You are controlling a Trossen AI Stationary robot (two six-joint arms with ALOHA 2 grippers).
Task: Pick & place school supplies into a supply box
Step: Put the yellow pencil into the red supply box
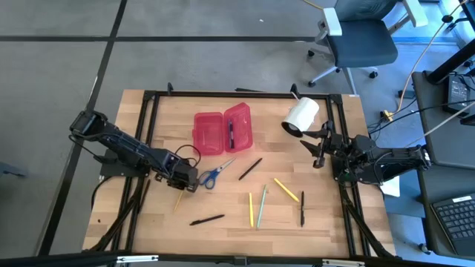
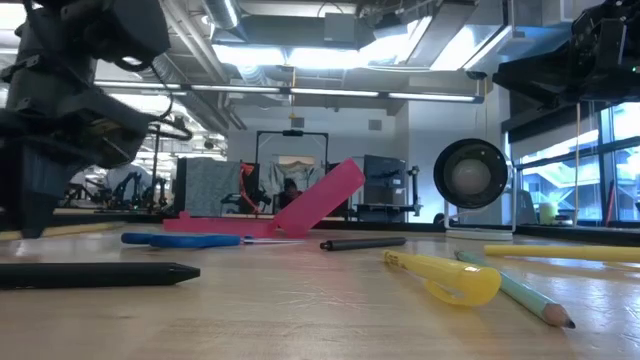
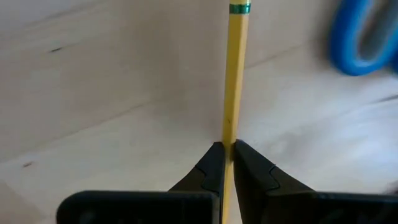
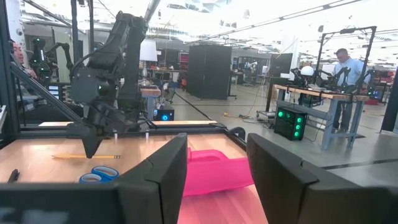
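While the left claw clamps a yellow pencil lengthwise, the right claw gapes.

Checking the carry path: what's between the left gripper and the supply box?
High view: only the blue-handled scissors lie between the left gripper and the supply box.

We see a grey floor crossed by dark seams around the wooden table, with a grey office chair on a white wheeled base beyond its far edge. Level across the table, we see a workshop hall under bright ceiling lights, with windows on one side. Farther back, we make out a dark cabinet, workbenches and a person standing at one.
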